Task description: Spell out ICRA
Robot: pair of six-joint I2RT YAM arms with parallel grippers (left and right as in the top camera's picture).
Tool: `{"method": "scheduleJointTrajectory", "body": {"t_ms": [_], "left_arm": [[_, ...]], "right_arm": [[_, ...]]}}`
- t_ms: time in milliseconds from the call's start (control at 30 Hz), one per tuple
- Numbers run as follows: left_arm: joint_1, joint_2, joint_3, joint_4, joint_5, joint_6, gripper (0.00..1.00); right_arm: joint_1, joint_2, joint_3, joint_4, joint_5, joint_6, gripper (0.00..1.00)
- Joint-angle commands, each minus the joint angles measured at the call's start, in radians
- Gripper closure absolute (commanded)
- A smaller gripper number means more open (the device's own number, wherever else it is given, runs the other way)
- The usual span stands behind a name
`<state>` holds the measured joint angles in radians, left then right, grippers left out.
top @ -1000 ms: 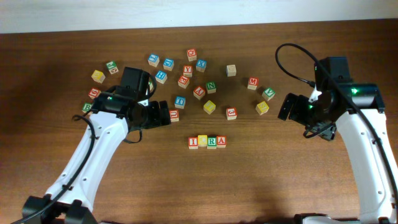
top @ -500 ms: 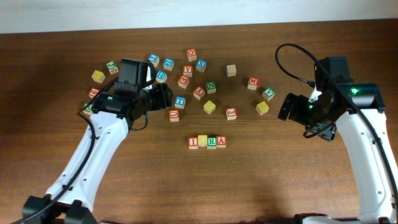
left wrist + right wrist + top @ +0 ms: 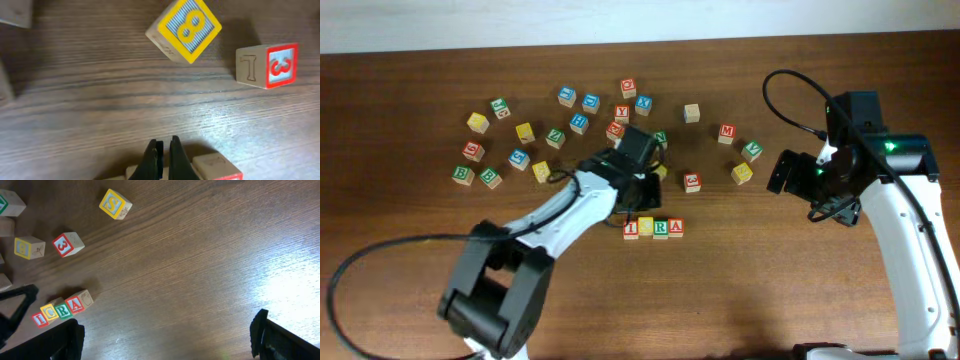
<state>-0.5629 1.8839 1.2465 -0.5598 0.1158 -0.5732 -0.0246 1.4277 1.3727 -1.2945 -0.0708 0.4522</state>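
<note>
**Left arm swings in over a finished word**

At the centre of the overhead frame, on the brown table (image 3: 770,300), the big change is the left arm (image 3: 550,215). It has left the scatter of cubes at the upper left and now reaches diagonally toward the middle. The right arm (image 3: 890,200) has not moved at the right of the frame. The right gripper (image 3: 787,172) stays spread wide with nothing in it.

The left gripper (image 3: 163,152) was wide open a second ago and is now clenched tight on nothing. Its tips sit over the ICRA row (image 3: 653,228), and whether they touch it I cannot tell.

The row lies just below frame centre, where it lay before. I (image 3: 630,229), C (image 3: 645,228), R (image 3: 661,228) and A (image 3: 676,227) stand side by side and touching. The word looks spelled already (closed tips suggest a nudge to straighten, at most).

Bare wood fills the lower half of the frame and the stretch right of the row, and every table edge is well away. Toward the top of the frame it is tighter: the yellow 8 cube (image 3: 184,29) and the red 3 cube (image 3: 270,65) sit near the row.
</note>
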Motion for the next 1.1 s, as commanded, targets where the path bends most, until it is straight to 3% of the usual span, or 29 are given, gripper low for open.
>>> {"method": "scheduleJointTrajectory", "body": {"t_ms": [0,1067], "left_arm": [[-0.018,0.026,0.011,0.016,-0.008,-0.018,1.0],[-0.02,0.026,0.011,-0.112,0.023,-0.018,1.0]], "right_arm": [[-0.003,-0.011,0.013,0.0,0.008,-0.002,0.02],[-0.003,-0.011,0.013,0.0,0.008,-0.002,0.02]]}}
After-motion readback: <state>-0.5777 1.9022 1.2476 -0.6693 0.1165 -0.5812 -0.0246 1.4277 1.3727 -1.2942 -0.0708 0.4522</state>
